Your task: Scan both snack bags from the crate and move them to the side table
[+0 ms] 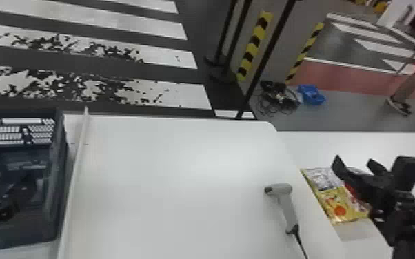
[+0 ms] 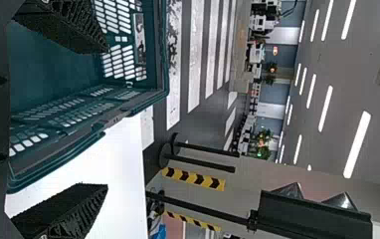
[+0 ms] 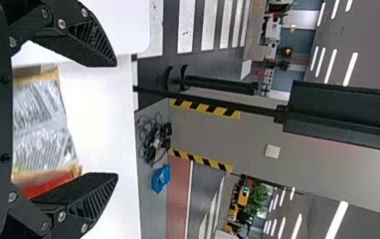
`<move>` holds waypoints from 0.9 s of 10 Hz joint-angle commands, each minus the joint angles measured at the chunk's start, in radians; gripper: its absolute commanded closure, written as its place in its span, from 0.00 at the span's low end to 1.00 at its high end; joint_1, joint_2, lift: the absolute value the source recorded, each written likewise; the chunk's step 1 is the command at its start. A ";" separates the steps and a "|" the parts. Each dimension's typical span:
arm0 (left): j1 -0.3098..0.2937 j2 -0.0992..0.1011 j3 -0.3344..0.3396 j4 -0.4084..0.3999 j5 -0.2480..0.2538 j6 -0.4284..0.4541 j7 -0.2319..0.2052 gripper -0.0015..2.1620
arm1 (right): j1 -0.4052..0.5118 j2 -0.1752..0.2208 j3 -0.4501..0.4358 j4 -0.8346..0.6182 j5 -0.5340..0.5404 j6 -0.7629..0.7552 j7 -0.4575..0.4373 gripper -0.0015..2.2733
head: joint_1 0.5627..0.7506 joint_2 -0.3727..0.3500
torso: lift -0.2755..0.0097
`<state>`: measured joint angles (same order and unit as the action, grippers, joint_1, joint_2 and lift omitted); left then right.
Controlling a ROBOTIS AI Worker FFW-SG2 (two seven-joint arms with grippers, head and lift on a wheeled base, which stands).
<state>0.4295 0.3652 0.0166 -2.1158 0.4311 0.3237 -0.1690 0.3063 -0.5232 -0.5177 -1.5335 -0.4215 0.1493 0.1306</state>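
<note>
A: Right gripper (image 1: 354, 162)?
B: One, black, two fingers spread wide, nothing between the tips; stationed over the side table (image 1: 348, 146).
A: Below it?
B: Snack packaging (image 1: 339, 203), yellow and silver with red, flat on the side table, partly hidden by the gripper. One bag or two: cannot tell.
A: Left gripper (image 1: 17, 201)?
B: One, black, at the crate (image 1: 62, 165); fingers apart, nothing between the tips.
A: Next outward?
B: Handheld barcode scanner (image 1: 289, 208), grey, corded, lying on the white work table (image 1: 182, 186), near the side table. Crate, dark blue-green, slotted walls, at the far left.
A: Floor beyond?
B: Cable tangle (image 1: 277, 98), black; beside it, blue plastic container (image 1: 312, 94).
</note>
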 commanded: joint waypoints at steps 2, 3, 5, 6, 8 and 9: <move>0.000 -0.006 -0.012 -0.012 -0.003 -0.008 0.014 0.01 | 0.059 0.167 0.048 -0.297 -0.048 0.126 0.004 0.02 | 0.70 0.03 | 0.63; 0.000 -0.006 -0.024 -0.020 -0.015 -0.008 0.028 0.01 | 0.059 0.223 0.094 -0.373 -0.042 0.169 0.003 0.02 | 0.70 0.03 | 0.63; 0.006 -0.006 -0.041 -0.032 -0.035 -0.008 0.048 0.01 | 0.043 0.310 0.170 -0.427 -0.016 0.175 0.004 0.03 | 0.70 0.10 | 0.63; 0.006 -0.006 -0.053 -0.030 -0.038 -0.008 0.048 0.01 | 0.045 0.347 0.188 -0.448 -0.010 0.175 0.004 0.03 | 0.70 0.13 | 0.63; 0.006 0.001 -0.083 -0.036 -0.058 -0.015 0.068 0.01 | 0.097 0.394 0.243 -0.533 0.060 0.145 0.006 0.04 | 0.70 0.20 | 0.63; 0.008 0.001 -0.103 -0.043 -0.086 -0.015 0.091 0.01 | 0.143 0.404 0.282 -0.579 0.106 0.092 0.004 0.04 | 0.70 0.23 | 0.63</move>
<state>0.4366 0.3665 -0.0736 -2.1550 0.3607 0.3097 -0.0806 0.4219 -0.1272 -0.2597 -2.0824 -0.3454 0.2724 0.1356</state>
